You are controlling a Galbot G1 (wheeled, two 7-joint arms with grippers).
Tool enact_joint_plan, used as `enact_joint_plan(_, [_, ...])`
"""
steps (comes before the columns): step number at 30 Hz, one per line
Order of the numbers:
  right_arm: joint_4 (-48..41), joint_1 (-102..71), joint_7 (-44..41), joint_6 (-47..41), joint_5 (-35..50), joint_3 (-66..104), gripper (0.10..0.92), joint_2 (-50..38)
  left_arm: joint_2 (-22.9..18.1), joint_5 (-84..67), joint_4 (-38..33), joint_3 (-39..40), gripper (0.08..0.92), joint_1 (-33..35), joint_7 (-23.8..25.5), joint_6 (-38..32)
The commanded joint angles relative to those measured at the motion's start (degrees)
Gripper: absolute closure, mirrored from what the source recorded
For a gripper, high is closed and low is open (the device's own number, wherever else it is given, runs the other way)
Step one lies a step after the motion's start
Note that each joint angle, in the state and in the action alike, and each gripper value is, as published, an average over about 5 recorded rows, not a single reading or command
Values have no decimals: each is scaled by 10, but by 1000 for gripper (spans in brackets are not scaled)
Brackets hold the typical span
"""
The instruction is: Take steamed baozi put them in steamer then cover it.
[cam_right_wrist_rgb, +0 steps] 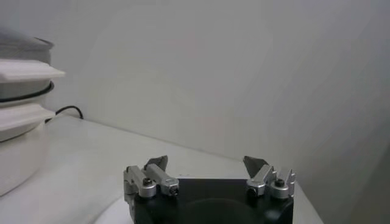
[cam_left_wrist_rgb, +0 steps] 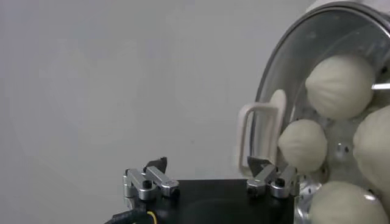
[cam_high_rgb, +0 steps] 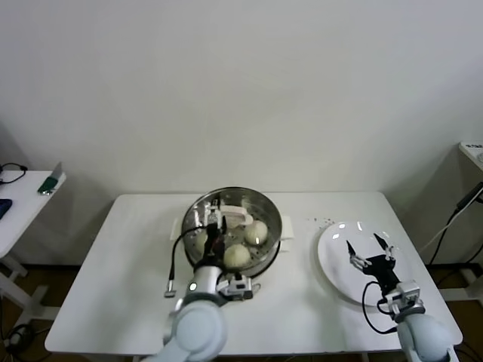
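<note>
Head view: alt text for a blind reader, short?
Steel steamer at table centre holds baozi, no lid on it. Left gripper hangs open over its near side. Right gripper is open above an empty white plate to the steamer's right.

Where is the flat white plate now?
In the head view, the flat white plate lies on the table's right side, beside the steamer, under the open right gripper.

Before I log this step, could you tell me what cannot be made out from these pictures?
- Head view: the left gripper hides part of the steamer; two baozi show fully.
- Left wrist view: the fourth baozi is cut off by the edge.
- No lid visible.
- Right gripper hides part of the plate.
</note>
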Motion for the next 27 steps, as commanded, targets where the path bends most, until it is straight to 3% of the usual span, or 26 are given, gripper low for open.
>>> enact_joint_plan(1, [3, -1, 0, -8, 2, -1, 203, 0, 73, -275, -93, -101, 178, 86, -147, -69])
enact_joint_plan(6, [4, -3, -3, 1, 1, -2, 203, 0, 72, -452, -95, -226, 177, 150, -219, -220])
enact_joint_plan(10, [7, -7, -6, 5, -1, -1, 203, 3, 19, -566, -95, -354, 177, 212, -216, -334])
enact_joint_plan(15, [17, -19, -11, 13, 6, -1, 203, 5, -57, -766, -74, -493, 177, 285, -202, -425])
enact_joint_plan(19, [23, -30, -13, 24, 8, -4, 203, 11, -90, -887, -22, -547, 177, 312, -185, -468])
enact_joint_plan(27, [38, -56, -23, 51, 33, -2, 203, 20, -112, -892, 77, -559, 177, 325, -164, -532])
